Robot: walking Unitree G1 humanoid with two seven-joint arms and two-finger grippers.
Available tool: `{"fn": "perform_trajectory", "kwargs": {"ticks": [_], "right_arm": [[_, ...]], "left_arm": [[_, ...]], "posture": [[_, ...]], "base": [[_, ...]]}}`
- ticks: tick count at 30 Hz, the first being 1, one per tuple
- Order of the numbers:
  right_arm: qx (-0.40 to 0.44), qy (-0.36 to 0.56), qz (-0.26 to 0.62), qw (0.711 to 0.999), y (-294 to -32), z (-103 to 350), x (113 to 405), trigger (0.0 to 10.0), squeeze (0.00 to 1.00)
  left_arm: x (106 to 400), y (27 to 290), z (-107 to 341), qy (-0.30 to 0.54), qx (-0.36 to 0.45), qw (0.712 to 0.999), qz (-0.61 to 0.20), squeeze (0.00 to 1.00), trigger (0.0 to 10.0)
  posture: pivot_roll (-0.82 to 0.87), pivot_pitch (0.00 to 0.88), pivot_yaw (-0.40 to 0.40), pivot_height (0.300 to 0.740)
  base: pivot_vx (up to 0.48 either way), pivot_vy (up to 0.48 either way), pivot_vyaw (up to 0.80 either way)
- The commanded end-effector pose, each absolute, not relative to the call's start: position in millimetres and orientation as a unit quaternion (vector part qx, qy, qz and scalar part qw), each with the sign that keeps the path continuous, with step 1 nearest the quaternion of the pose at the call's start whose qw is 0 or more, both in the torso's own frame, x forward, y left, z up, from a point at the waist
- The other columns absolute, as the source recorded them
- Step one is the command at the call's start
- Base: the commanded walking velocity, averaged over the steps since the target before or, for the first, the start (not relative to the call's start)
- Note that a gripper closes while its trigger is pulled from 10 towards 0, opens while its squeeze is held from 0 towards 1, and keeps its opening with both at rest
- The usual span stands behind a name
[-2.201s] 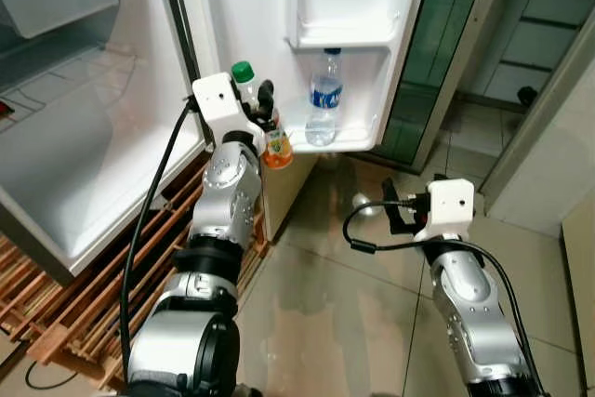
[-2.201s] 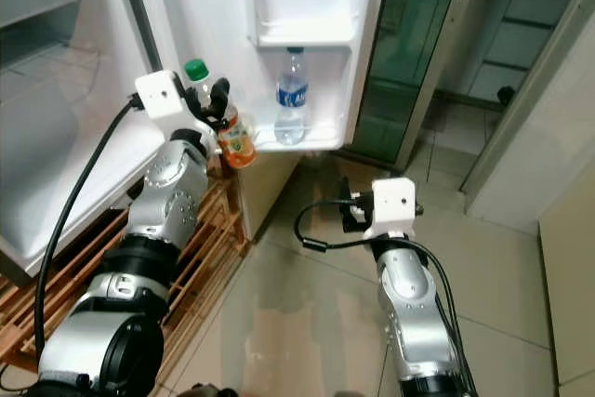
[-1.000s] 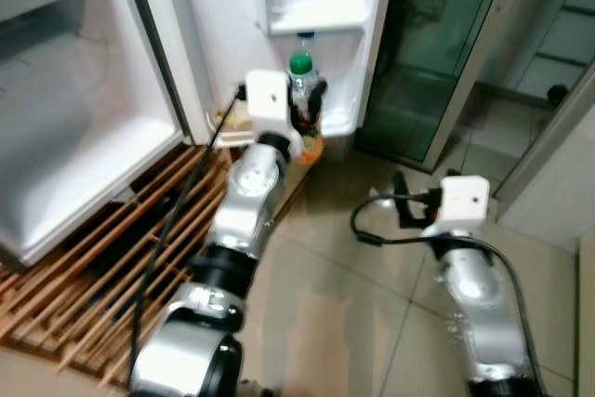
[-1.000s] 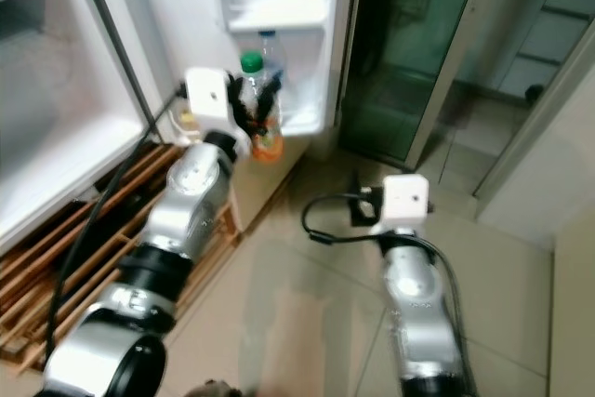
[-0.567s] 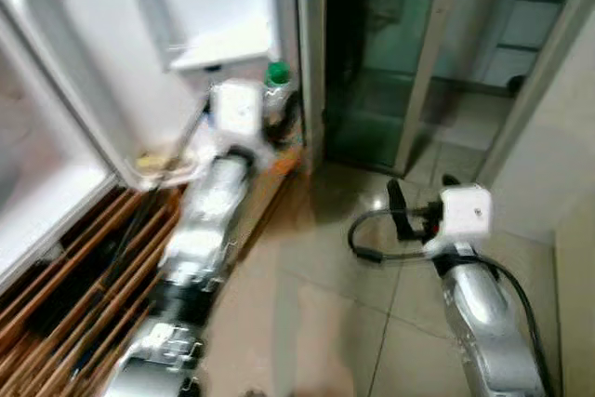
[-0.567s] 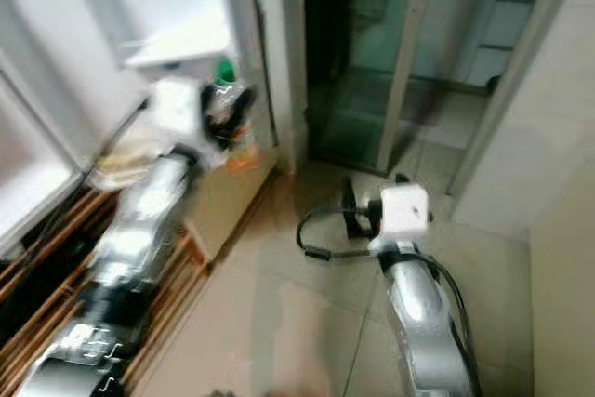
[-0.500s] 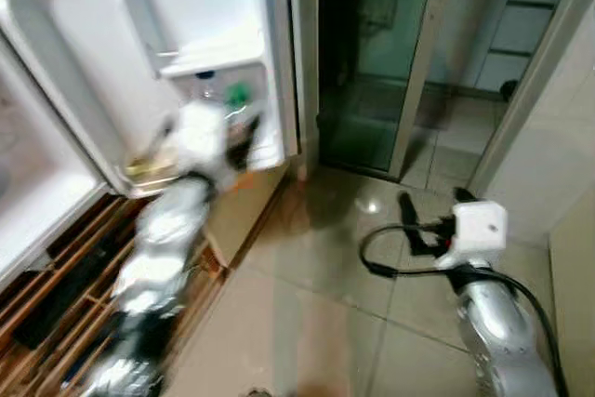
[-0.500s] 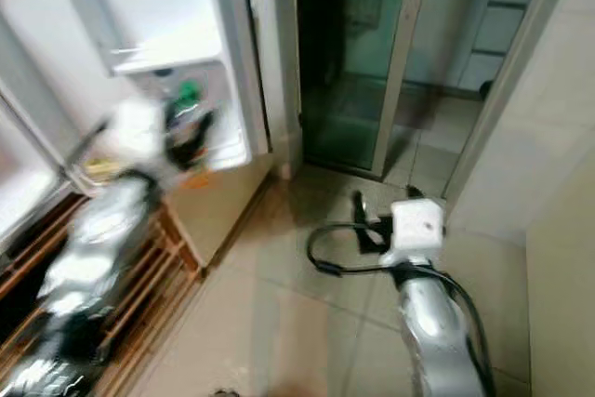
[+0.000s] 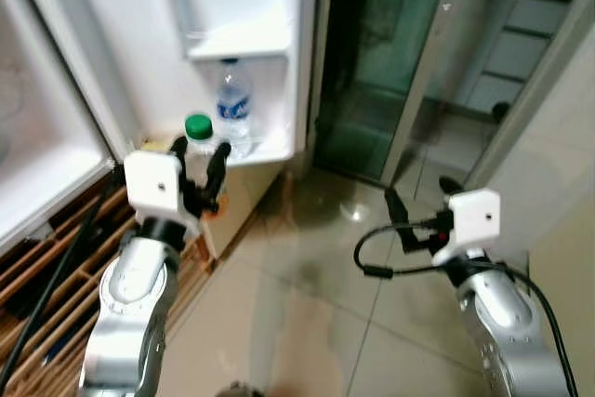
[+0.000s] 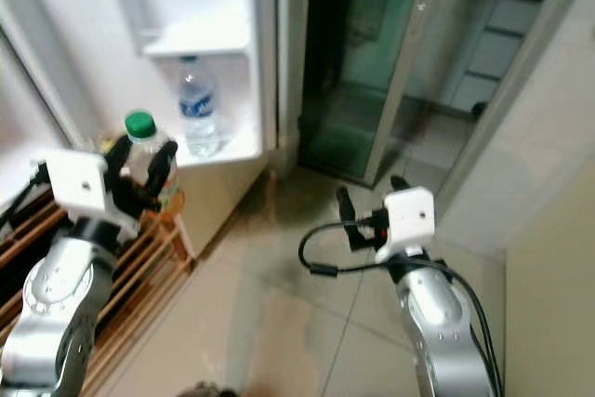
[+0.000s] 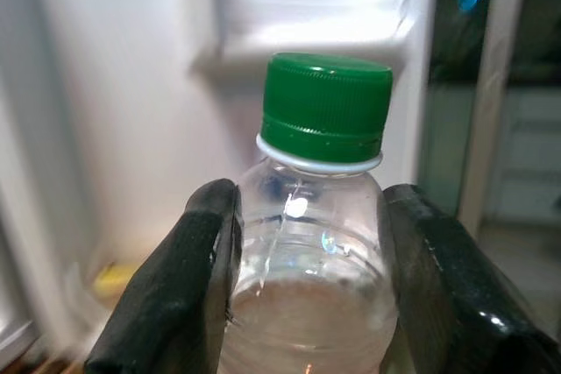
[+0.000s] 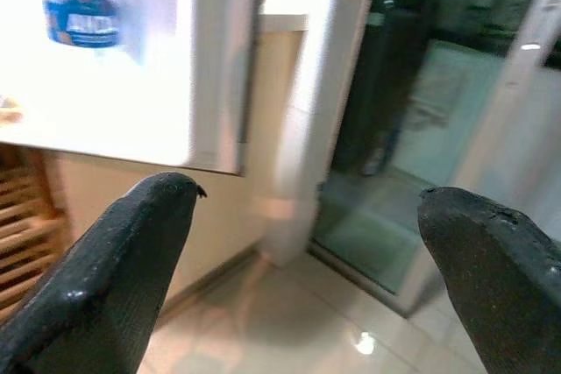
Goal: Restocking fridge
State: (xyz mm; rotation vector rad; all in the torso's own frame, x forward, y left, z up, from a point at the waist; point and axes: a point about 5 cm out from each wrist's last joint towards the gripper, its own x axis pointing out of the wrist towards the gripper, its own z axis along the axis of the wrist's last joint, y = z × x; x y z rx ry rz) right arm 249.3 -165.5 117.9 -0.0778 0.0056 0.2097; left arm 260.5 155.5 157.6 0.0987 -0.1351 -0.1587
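Observation:
My left gripper [image 9: 199, 165] is shut on a clear bottle [image 9: 199, 151] with a green cap [image 11: 326, 108] and an orange label, held upright in front of the open fridge door [image 9: 121, 53]. A water bottle [image 9: 232, 107] with a blue label stands in the door's lower shelf [image 9: 262, 148], just beyond and to the right of the held bottle. In the left wrist view both black fingers [image 11: 180, 286] press the bottle's shoulders. My right gripper [image 10: 370, 204] hangs open over the tiled floor, well to the right of the fridge.
A wooden slatted rack [image 9: 56, 258] lies on the floor below the fridge at the left. A dark glass door with a metal frame [image 9: 418, 81] stands behind, right of the fridge door. Wet-looking beige tiles [image 9: 316, 313] spread between my arms.
The camera has swung about, so the whole scene has shifted. The left gripper still holds the green-capped bottle and now sits lower and nearer than the door shelf. The right gripper stays open.

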Motion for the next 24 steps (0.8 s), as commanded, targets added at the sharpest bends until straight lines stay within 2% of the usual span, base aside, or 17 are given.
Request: {"fn": "perform_trajectory", "kwargs": {"ticks": [1,3,9,16,19,24], "right_arm": [[-0.027,0.004,0.097,0.995,-166,119,254,10.0,0.14],[-0.025,0.006,0.095,0.995,-166,118,254,10.0,0.14],[-0.020,0.014,0.095,0.995,-160,111,256,10.0,0.11],[-0.011,0.031,0.108,0.994,-158,101,264,10.0,0.12],[-0.020,0.031,0.109,0.993,-161,104,270,10.0,0.13],[-0.030,0.015,0.105,0.994,-164,111,275,10.0,0.11]], "left_arm": [[268,149,158,-0.061,0.068,0.992,-0.083,0.00,10.0],[270,149,158,-0.061,0.065,0.993,-0.082,0.00,10.0],[275,145,155,-0.046,0.045,0.995,-0.081,0.00,10.0],[275,143,152,-0.039,0.029,0.998,-0.048,0.00,10.0],[276,138,153,-0.044,0.031,0.997,-0.050,0.00,10.0],[276,134,153,-0.052,0.034,0.995,-0.072,0.00,10.0]], "posture": [[-0.09,0.000,0.010,0.740],[-0.09,0.000,0.012,0.740],[-0.10,0.000,0.022,0.740],[-0.04,0.000,-0.035,0.740],[-0.04,0.000,-0.065,0.740],[-0.04,0.000,-0.082,0.740]], "base": [[0.000,0.000,0.54],[0.000,0.000,0.54],[0.000,0.000,0.00],[0.000,0.000,0.00],[0.000,0.000,0.70],[0.060,0.000,0.00]]}}
